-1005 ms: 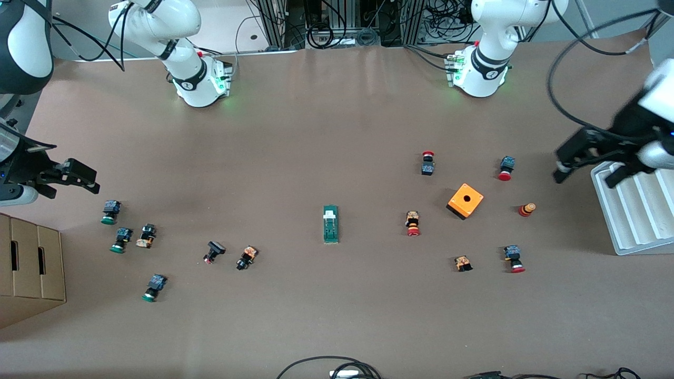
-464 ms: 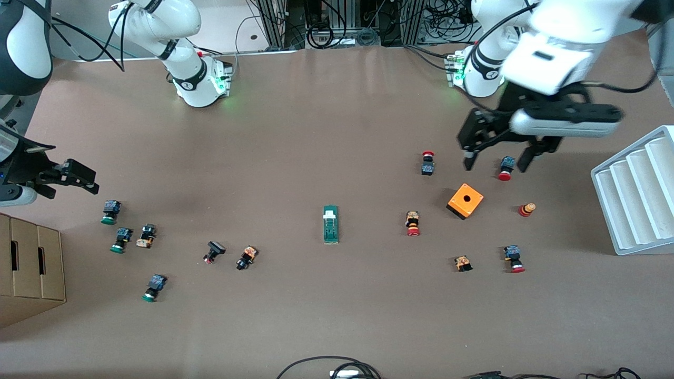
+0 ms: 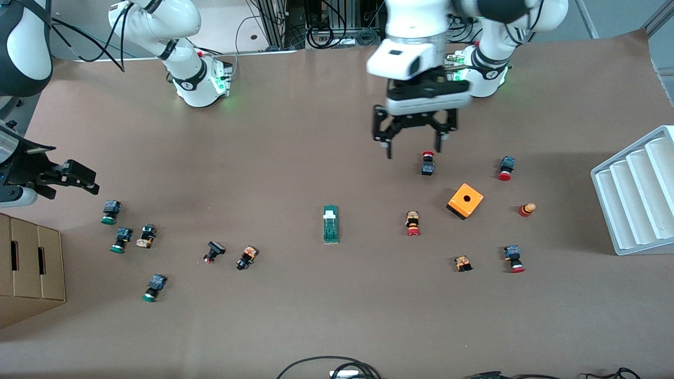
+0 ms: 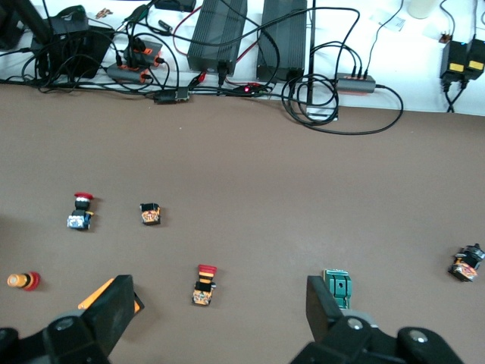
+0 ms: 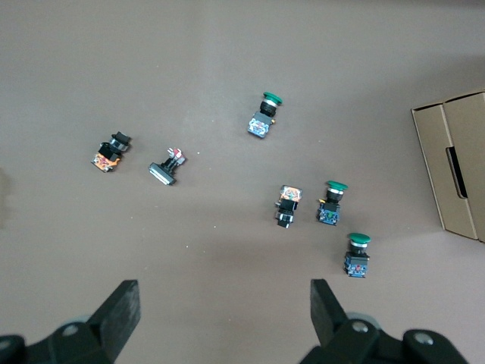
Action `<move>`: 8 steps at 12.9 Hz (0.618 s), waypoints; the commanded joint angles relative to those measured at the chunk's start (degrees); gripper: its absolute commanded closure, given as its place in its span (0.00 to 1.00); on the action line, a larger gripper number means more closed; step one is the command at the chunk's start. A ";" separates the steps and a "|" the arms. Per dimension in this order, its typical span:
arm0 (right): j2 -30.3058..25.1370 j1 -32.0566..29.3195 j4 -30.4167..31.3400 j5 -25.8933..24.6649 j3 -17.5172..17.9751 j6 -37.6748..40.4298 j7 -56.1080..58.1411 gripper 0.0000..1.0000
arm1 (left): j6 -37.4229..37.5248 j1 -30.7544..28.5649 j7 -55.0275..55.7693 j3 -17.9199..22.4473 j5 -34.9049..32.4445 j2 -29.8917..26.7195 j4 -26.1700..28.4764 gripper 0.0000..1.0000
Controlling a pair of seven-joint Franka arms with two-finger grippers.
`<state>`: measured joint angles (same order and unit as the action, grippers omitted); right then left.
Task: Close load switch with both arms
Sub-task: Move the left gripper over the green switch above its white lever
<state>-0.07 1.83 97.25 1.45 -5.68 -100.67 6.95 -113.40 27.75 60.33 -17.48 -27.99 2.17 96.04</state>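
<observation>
A: What do we log as changed?
B: Left gripper has swung from the white ribbed tray inward, over bare desk; jaws wide, holding nothing.

A: And the rest?
B: Right gripper waits unmoved, jaws spread, nothing held. Load switch, slim green block with white handle, lies mid-desk, nearer our front camera than both bases. No legible writing.

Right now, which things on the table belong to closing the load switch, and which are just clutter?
Job:
- load switch, mid-table
- left gripper, open, above the table
- right gripper, open, waiting at its table end

Clutter:
- orange box
- push buttons
- white tray
- cardboard box
</observation>
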 commanded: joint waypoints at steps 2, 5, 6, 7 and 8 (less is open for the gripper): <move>0.07 -0.60 -0.30 -0.22 0.23 -0.50 0.87 0.00 | -3.40 4.94 11.88 0.87 -8.37 -1.82 7.83 0.00; 0.07 -0.60 -0.30 -0.31 0.23 -0.50 0.87 0.00 | -7.45 8.71 24.80 0.78 -14.78 -0.07 10.13 0.00; 0.16 -0.60 -0.30 -0.31 0.23 -0.50 0.87 0.00 | -7.45 10.56 28.58 0.78 -17.86 0.81 10.39 0.00; 0.16 -0.60 -0.30 -0.31 0.23 -0.50 0.87 0.00 | -7.45 12.23 32.53 0.78 -21.19 2.12 10.74 0.00; 0.16 -0.60 -0.30 -0.31 0.23 -0.50 0.87 0.00 | -7.45 13.90 37.62 0.78 -25.14 3.70 10.75 0.00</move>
<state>-0.03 1.82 97.25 1.45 -5.72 -100.67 6.97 -120.07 38.43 90.16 -17.49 -47.32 3.77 106.39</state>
